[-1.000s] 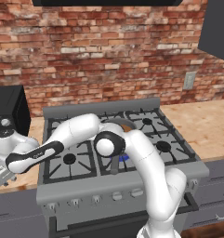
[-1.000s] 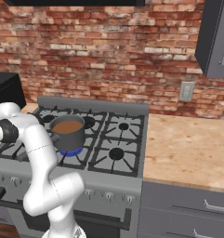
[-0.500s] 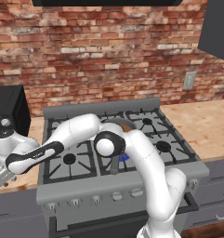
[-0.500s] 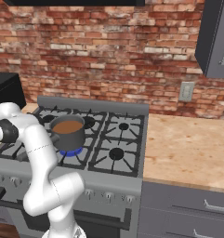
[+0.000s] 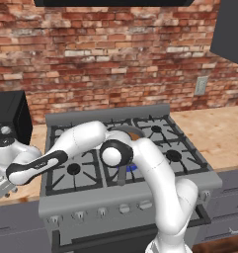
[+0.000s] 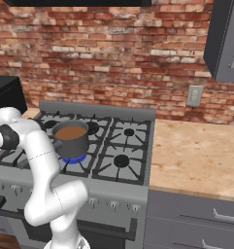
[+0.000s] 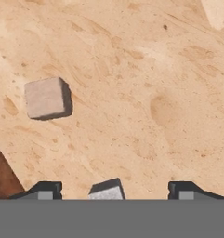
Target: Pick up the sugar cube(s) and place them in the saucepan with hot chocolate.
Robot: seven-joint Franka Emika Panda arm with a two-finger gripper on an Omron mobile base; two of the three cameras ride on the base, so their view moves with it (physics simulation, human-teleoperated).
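- A white robot arm reaches low past the left edge of the stove (image 5: 130, 163), its gripper (image 5: 3, 187) down at the wooden counter (image 5: 37, 136) beside the range.
- In the hand view the gripper (image 7: 112, 190) stands wide, its 2 dark fingertips (image 7: 44, 189) well apart, and 1 sugar cube (image 7: 107, 190) lies on the wood between them; neither tip touches it.
- A 2nd sugar cube (image 7: 46, 98) rests on the same counter (image 7: 146, 93) further up that view and off to its left, apart from the first.
- The saucepan with hot chocolate (image 6: 71, 138) sits on the stove's (image 6: 89, 146) front middle burner, a blue flame under it, brown liquid inside.
- From the left base view the saucepan (image 5: 134, 132) is mostly hidden behind the arm's dark elbow joint, only a sliver of rim and brown surface showing.
- A black appliance (image 5: 7, 123) stands on the counter to the left of the stove, against the red brick wall (image 5: 110, 54).
- More wooden counter (image 6: 196, 155) runs right of the stove, with a wall outlet (image 6: 193, 96) above it.
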